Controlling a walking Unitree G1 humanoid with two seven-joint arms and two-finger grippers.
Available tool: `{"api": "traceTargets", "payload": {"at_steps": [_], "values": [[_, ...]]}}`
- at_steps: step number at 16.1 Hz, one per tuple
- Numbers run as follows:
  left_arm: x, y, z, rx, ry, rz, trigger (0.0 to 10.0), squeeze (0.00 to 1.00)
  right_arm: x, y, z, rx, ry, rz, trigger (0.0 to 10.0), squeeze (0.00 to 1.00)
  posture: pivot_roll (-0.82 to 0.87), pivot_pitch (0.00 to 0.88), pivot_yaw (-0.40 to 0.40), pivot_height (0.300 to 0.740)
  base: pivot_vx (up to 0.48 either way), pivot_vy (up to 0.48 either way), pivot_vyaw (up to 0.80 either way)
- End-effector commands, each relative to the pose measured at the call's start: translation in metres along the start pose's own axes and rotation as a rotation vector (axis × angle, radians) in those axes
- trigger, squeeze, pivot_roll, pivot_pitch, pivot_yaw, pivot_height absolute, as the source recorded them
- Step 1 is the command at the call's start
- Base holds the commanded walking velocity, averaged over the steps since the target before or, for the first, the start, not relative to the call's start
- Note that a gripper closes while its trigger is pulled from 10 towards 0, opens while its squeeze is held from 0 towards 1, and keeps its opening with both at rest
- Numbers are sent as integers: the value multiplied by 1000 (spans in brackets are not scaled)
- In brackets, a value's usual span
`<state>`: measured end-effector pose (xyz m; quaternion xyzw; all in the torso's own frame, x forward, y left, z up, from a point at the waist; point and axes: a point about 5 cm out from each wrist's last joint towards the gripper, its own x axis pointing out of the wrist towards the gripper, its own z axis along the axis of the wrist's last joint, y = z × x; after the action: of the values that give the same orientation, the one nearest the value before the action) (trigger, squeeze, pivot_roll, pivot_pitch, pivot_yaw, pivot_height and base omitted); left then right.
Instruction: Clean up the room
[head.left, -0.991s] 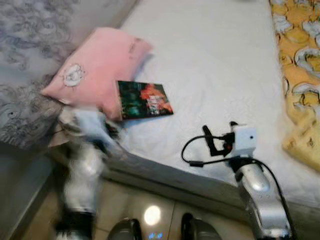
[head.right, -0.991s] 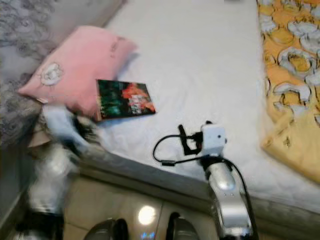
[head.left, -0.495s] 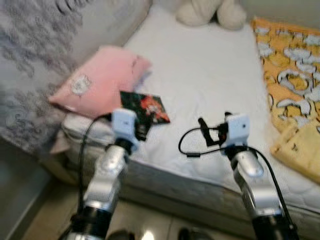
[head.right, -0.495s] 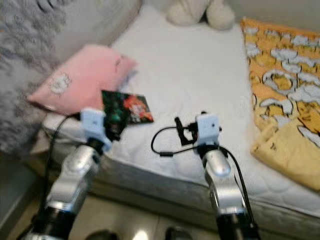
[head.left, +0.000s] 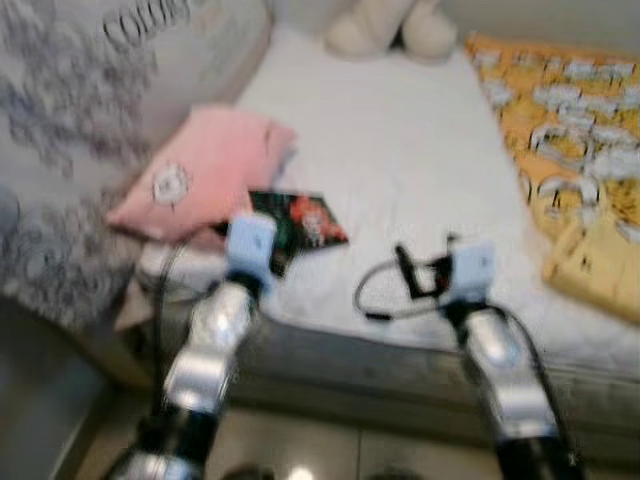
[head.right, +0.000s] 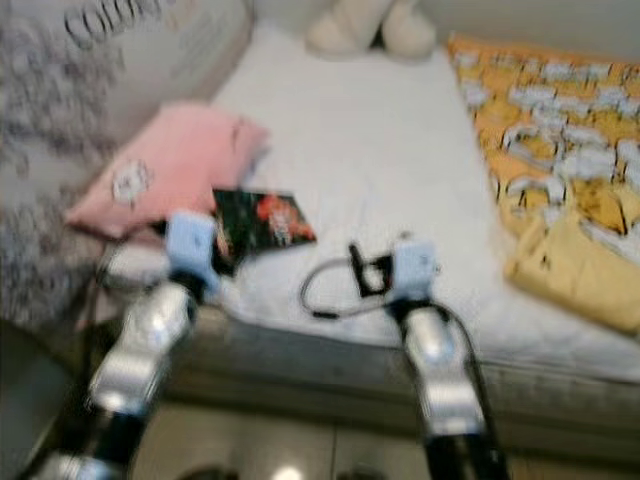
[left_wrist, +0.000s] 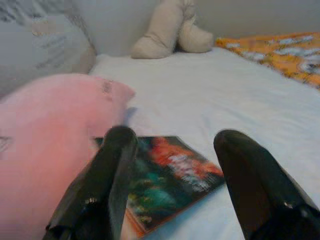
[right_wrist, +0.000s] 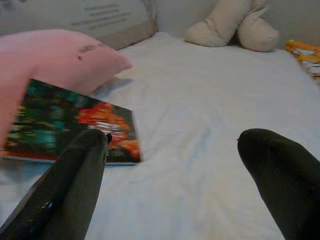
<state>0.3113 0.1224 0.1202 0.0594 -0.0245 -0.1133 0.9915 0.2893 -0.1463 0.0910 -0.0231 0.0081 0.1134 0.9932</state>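
Book (head.left: 300, 222) with dark green-and-red cover lies mid-left on white bed (head.left: 400, 150), beside pink pillow (head.left: 200, 170); cover writing blurred; left gripper (left_wrist: 172, 165) and right gripper (right_wrist: 180, 165) both spread wide, empty.

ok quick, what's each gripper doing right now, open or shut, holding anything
Left gripper: jaws open, holding nothing, aimed at the book beside the pink pillow.
Right gripper: jaws open, holding nothing, above the white bed.
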Motion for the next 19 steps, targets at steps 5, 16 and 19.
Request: {"api": "traceTargets", "payload": {"at_steps": [5, 16, 19], "values": [[14, 16, -3, 0, 42, 115, 10000, 0, -5, -12, 1, -12, -10, -10, 10000, 0, -61, 31, -12, 740, 0, 0, 0], [32, 17, 11, -38, -6, 97, 10000, 0, -11, -11, -1, -7, -6, 2, 10000, 0, -63, 35, -23, 740, 23, 393, -119], [38, 15, 17, -2, -20, 86, 10000, 0, -11, -11, -1, -11, 3, 8, 10000, 0, -65, 49, -23, 740, 110, 391, 0]]}}
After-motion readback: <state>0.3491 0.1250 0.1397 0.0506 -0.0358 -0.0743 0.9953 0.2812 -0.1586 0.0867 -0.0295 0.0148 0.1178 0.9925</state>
